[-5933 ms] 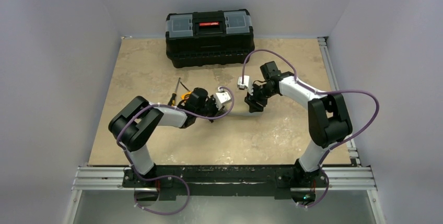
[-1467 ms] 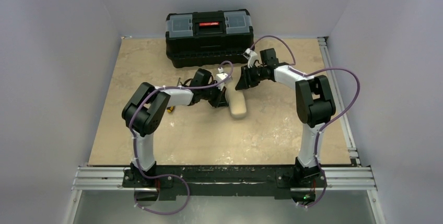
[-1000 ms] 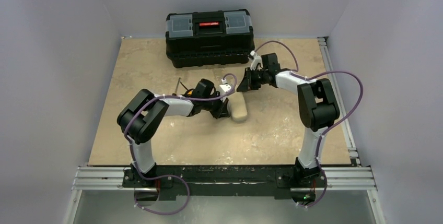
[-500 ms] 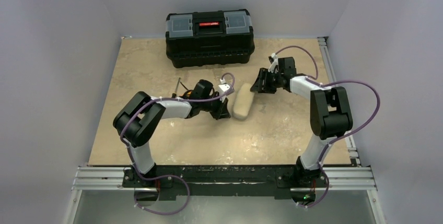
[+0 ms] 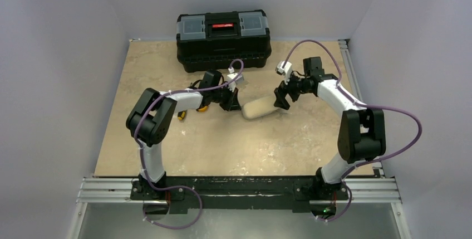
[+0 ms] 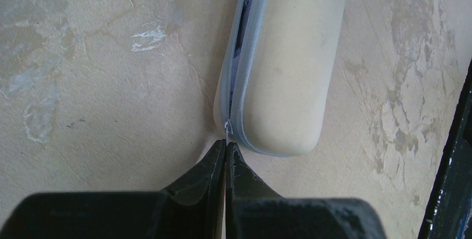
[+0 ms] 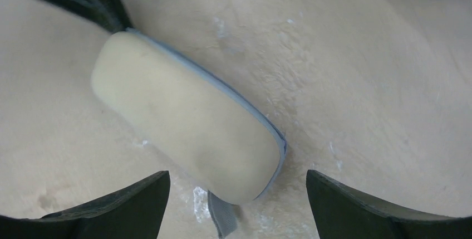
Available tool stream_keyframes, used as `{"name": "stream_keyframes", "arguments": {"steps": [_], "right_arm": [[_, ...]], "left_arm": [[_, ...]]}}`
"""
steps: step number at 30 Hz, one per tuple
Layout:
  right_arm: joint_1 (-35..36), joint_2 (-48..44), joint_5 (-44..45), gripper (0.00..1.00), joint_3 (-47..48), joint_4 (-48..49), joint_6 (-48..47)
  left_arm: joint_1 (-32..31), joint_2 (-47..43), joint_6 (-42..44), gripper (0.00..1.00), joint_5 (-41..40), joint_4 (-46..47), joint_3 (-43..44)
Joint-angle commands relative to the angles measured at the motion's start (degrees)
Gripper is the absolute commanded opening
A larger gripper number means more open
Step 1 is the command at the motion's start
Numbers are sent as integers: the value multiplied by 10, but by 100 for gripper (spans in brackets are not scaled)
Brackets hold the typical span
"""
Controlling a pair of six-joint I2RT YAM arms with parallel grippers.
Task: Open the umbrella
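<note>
Sleeve (image 5: 259,107) is turning crosswise, swinging toward the desk's right edge; I am pinching its zipper pull (image 6: 227,129) in left jaws, right jaws spread; unzipping seemingly progressing.

Soft even light, faint shadows, sharp focus.

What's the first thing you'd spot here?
A cream umbrella case lies in the middle between two robot grippers. The left gripper pinches its zip pull at one end, while the right gripper gapes open at the other end. A black toolbox with a red latch sits at the back.
</note>
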Motion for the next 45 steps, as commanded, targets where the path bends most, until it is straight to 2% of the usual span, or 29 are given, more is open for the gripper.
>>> {"name": "stream_keyframes", "arguments": {"steps": [1,8,10,13,18,20,24,26,32,37,41,45], "right_arm": [[14,-24,-122,95,28,-89,-293],[70,44,-145,96,84,-165,-462],[77,70,-140,96,101,-163,-486],[86,120,-140,96,157,-212,-527],[90,179,-122,90,196,-290,-569],[89,194,-104,82,199,-279,-546],[75,220,-89,56,217,-287,-503],[70,227,-88,49,222,-287,-470],[65,202,-89,42,182,-229,-376],[69,175,-55,41,140,-138,-197],[70,154,-36,40,108,-78,-90],[79,134,-21,36,79,-10,26]], "left_arm": [[6,10,26,0,39,-8,28],[6,20,31,0,42,-2,30],[6,23,33,0,40,-3,31],[6,26,36,0,36,-5,34],[7,21,35,0,29,2,31],[8,15,33,0,29,11,21],[9,-10,32,0,30,28,-13],[8,-29,28,0,32,44,-38],[-1,-48,6,0,51,70,-73],[-32,-51,-35,0,18,102,-89],[-66,-60,-62,0,-10,129,-98],[-69,-54,-100,0,-48,154,-95]]}}
